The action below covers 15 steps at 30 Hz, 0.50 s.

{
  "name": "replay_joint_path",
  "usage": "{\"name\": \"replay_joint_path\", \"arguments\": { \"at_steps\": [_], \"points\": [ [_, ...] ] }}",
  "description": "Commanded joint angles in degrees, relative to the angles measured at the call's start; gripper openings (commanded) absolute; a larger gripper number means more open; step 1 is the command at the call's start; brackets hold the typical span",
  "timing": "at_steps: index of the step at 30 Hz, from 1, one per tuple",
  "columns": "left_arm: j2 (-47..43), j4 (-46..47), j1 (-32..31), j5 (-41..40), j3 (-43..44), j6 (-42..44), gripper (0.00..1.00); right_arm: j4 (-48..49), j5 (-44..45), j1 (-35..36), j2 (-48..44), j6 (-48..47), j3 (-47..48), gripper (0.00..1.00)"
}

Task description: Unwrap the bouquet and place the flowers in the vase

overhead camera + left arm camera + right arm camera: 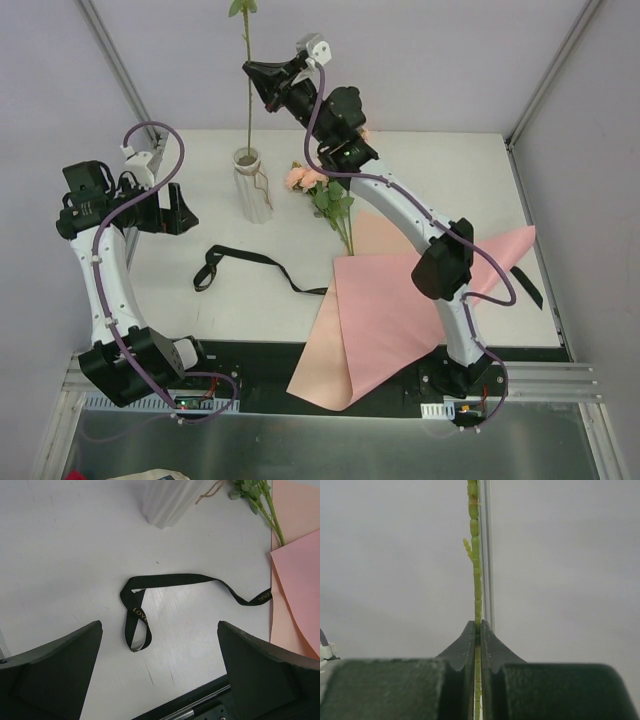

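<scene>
Squarely between right jaws: flower stem [477,580]

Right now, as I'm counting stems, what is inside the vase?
One green stem stands in the vase mouth, gripped higher up by the right hand. Its lower end is hidden by the vase wall.

We see a vase [252,195] of matt, ribbed whitish ceramic. The ribbon [170,578] is black cloth with a soft sheen. The paper [390,310] looks smooth and matt. The stem [477,580] seems plastic, knobbly, slightly glossy. The table [60,555] is smooth white.
</scene>
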Motion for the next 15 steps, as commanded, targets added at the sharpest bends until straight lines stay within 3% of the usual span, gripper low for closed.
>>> {"name": "replay_joint_path", "arguments": {
  "at_steps": [1,15],
  "points": [
    [-2.2,-0.7,0.6,3.4,-1.2,2.7,0.99,7.7,0.6,0.3,1.4,-0.9,3.3,0.01],
    [-3.1,-0.7,0.8,5.1,-3.3,2.8,0.99,4.8,-2.6,1.5,0.8,0.1,-8.2,0.01]
  ]
}}
